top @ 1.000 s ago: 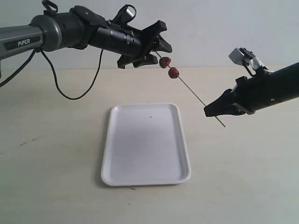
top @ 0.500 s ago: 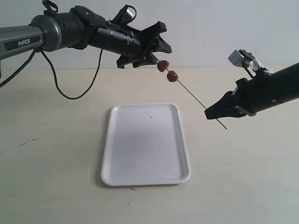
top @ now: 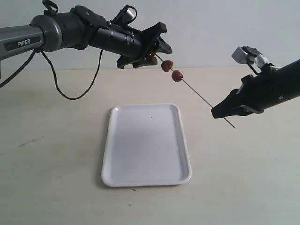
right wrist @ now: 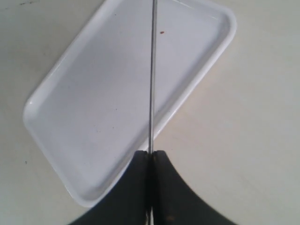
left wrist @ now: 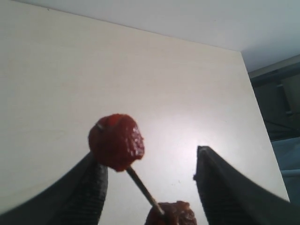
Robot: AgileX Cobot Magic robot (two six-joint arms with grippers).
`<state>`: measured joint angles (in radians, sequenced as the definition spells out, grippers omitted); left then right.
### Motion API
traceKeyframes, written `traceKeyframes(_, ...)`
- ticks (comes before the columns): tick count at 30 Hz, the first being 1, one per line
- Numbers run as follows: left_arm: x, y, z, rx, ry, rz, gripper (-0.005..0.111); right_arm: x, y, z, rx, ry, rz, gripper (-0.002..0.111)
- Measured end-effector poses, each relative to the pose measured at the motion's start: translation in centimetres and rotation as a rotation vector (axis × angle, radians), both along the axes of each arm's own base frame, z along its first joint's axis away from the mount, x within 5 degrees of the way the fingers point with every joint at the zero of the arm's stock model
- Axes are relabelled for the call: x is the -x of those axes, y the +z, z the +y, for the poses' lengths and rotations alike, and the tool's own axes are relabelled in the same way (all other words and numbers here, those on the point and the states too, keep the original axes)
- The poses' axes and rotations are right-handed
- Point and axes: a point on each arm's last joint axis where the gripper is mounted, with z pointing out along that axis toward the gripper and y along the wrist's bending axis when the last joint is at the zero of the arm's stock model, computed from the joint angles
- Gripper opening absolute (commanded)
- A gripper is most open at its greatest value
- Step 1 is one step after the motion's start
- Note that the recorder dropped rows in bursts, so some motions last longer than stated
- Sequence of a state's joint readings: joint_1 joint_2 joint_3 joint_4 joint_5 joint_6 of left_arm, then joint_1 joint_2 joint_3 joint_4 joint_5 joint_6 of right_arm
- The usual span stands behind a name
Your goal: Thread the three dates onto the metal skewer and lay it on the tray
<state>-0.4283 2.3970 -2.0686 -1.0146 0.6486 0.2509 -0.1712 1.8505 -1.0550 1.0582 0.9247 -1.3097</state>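
Observation:
The metal skewer (top: pixel 199 93) slants through the air above the table, and my right gripper (top: pixel 213 114) is shut on its lower end (right wrist: pixel 152 70). Two dates (top: pixel 167 66) (top: pixel 176 75) sit on the upper part of the rod. A third date (left wrist: pixel 116 141) is on the tip, between the fingers of my left gripper (top: pixel 161 42), which stands open (left wrist: pixel 147 157). That date lies close against one finger (left wrist: pixel 91 187) and well clear of the other. The white tray (top: pixel 145 145) lies flat on the table below, with nothing on it but a dark speck.
A black cable (top: pixel 70 89) hangs from the left arm down to the back of the table. The pale tabletop (top: pixel 243 178) surrounds the tray on all sides. The tray's rim (right wrist: pixel 51 154) shows under the right gripper.
My right gripper has shifted a little to the right, taking the skewer and its dates with it, away from the left gripper. The left arm has stayed put.

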Motion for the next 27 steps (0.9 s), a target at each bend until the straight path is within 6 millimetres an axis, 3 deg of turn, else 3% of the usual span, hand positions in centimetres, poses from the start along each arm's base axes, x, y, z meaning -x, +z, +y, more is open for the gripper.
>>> traceKeyframes(10, 0.0, 0.0, 0.0, -0.001, 0.0, -0.001, 0.056, 1.7, 1.5, 0.0, 0.048, 0.0, -0.028, 0.0)
traceKeyframes(16, 0.0, 0.0, 0.0, -0.003, -0.001, -0.002, 0.056, 2.7, 1.3, 0.0, 0.07, 0.005, -0.013, 0.0)
traceKeyframes(24, 0.0, 0.0, 0.0, -0.003, -0.001, -0.002, 0.042, 3.0, 0.9, 0.0, 0.077, 0.007, 0.003, 0.0)
traceKeyframes(27, 0.0, 0.0, 0.0, -0.003, -0.001, -0.002, 0.042, 2.9, 0.9, 0.0, 0.084, 0.0, -0.001, 0.0)
